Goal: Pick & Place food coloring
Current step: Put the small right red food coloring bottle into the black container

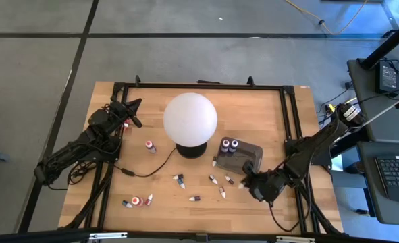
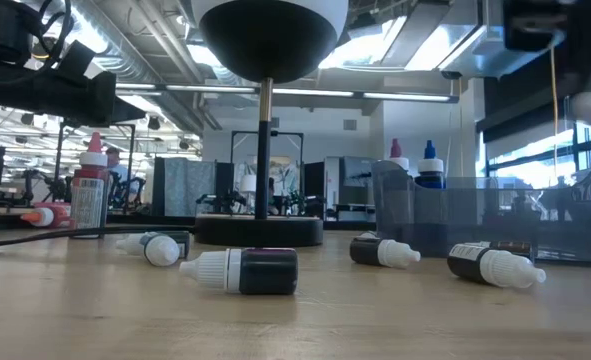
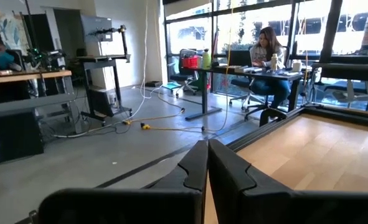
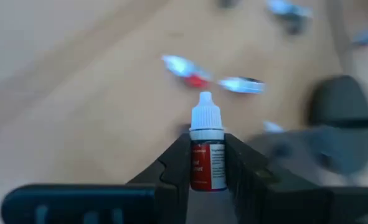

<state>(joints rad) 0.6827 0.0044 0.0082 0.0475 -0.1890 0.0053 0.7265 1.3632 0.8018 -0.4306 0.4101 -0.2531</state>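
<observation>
My right gripper (image 4: pixel 207 165) is clamped on a red bottle (image 4: pixel 207 155); I'd lift straight, then carry toward the tray (image 1: pixel 252 152) at twelve o'clock.

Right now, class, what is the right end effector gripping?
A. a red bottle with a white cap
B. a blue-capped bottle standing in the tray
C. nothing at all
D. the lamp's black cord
A: in the right wrist view the right end effector is shut on the red bottle, white cap pointing forward.

Wooden table (image 1: pixel 253 108): globe lamp (image 1: pixel 190 118), tray (image 1: pixel 250 152), scattered food coloring bottles (image 1: pixel 179 181).
</observation>
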